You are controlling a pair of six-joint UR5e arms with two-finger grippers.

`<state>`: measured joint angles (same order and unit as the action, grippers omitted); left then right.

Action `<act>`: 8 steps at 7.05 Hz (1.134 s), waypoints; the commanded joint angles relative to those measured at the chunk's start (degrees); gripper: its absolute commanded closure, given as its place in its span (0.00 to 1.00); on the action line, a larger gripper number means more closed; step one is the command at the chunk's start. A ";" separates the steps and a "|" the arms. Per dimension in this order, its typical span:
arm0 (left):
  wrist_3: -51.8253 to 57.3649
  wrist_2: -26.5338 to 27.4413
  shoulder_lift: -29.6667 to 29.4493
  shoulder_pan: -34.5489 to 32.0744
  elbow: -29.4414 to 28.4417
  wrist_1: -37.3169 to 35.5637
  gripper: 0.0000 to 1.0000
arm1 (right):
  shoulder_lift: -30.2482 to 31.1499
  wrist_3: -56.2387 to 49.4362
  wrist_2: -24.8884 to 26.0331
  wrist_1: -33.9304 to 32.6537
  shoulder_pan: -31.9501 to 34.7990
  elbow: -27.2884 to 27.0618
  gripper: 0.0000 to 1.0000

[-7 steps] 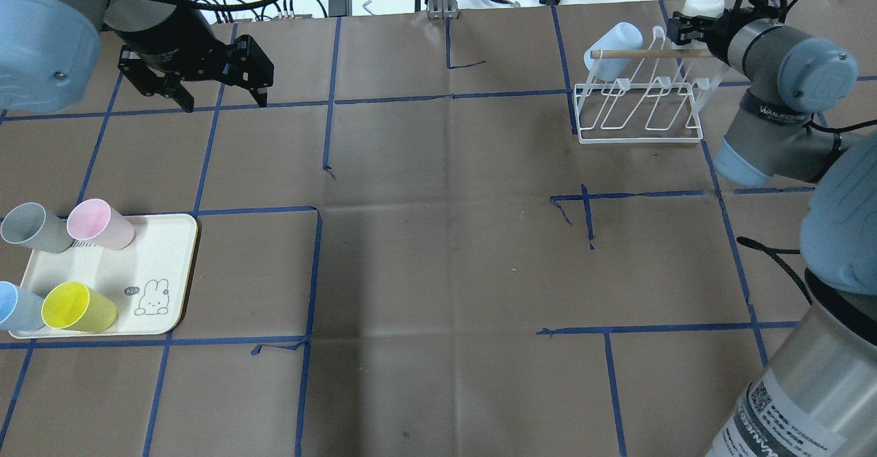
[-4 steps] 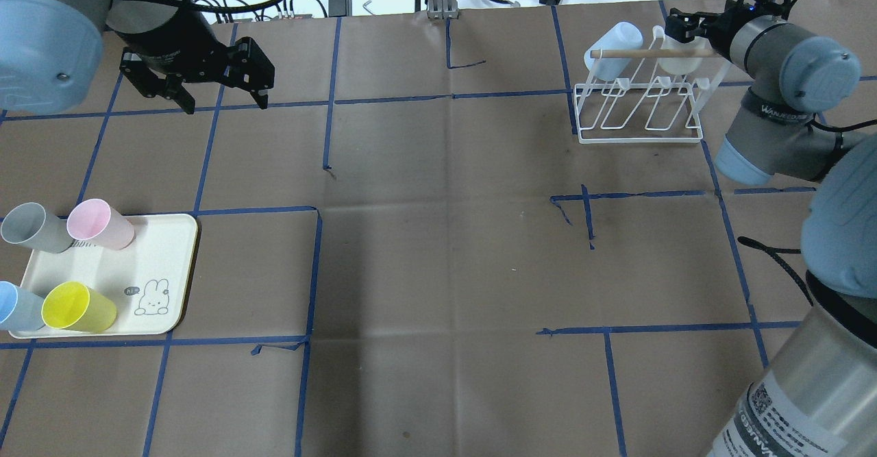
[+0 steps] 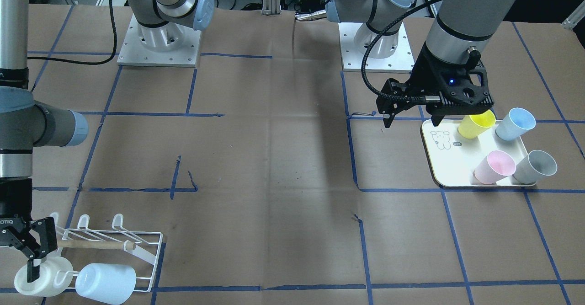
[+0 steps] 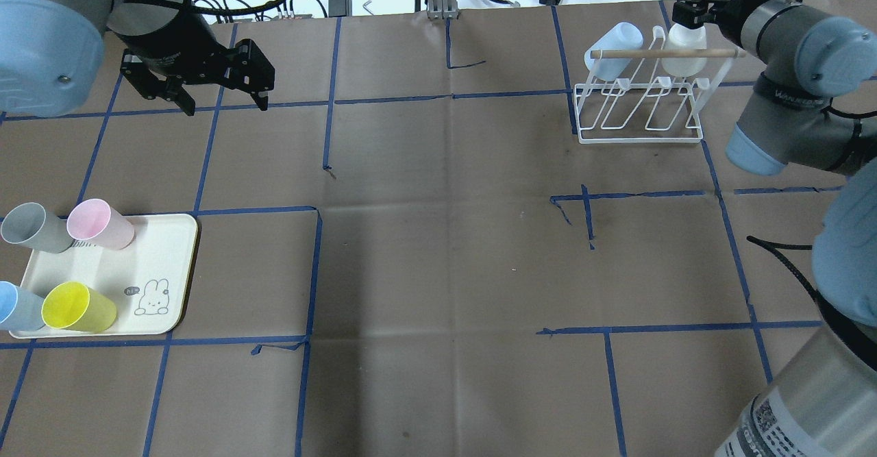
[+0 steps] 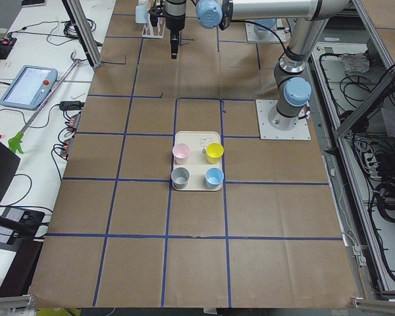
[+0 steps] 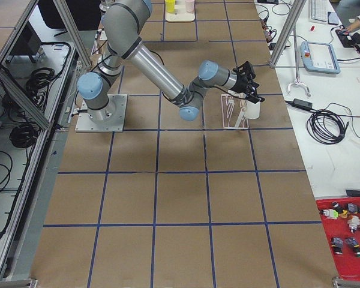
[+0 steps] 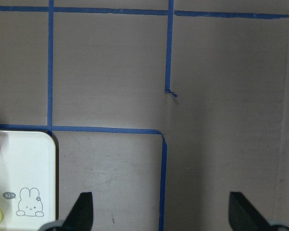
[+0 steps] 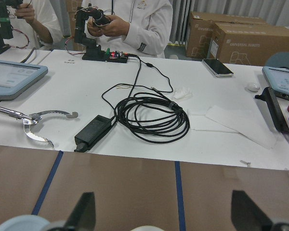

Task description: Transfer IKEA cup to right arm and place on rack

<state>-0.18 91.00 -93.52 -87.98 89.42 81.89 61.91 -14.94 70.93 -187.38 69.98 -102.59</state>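
The white wire rack point(image 4: 640, 127) with its wooden dowel stands at the far right of the table. A pale-blue cup point(image 4: 614, 49) and a white cup point(image 4: 682, 59) hang on it upside down; both also show in the front view, pale-blue cup point(image 3: 105, 282) and white cup point(image 3: 41, 277). My right gripper point(image 4: 688, 11) is open just behind and above the white cup, with one finger point(image 3: 32, 268) still close to it. The right wrist view shows the right gripper point(image 8: 164, 216) with wide-apart fingertips and nothing between them. My left gripper point(image 4: 225, 104) is open and empty, above the table beyond the tray.
A cream tray point(image 4: 161, 265) with a rabbit drawing sits at the near left, holding a grey cup point(image 4: 31, 227), a pink cup point(image 4: 99, 224), a blue cup point(image 4: 17, 306) and a yellow cup point(image 4: 75, 306). Cables and tools lie beyond the table's far edge.
My right gripper lowered the white cup onto the rack, let it go and drew back away from it. The left arm has barely moved.
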 commanded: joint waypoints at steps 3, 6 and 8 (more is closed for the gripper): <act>-0.09 -0.12 -0.09 0.00 0.06 -0.68 0.00 | 17.16 0.09 0.61 48.66 2.42 1.59 0.00; -0.09 -0.12 -0.09 0.00 -0.03 -0.68 0.00 | 20.00 0.17 5.05 79.61 7.08 10.45 0.00; -0.09 -0.12 -0.09 0.00 -0.03 -0.68 0.00 | 21.49 6.11 14.97 90.67 13.13 15.12 0.00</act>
<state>-0.26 90.88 -93.60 -87.98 89.39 81.21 82.56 -12.87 79.85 -103.27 79.61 -90.17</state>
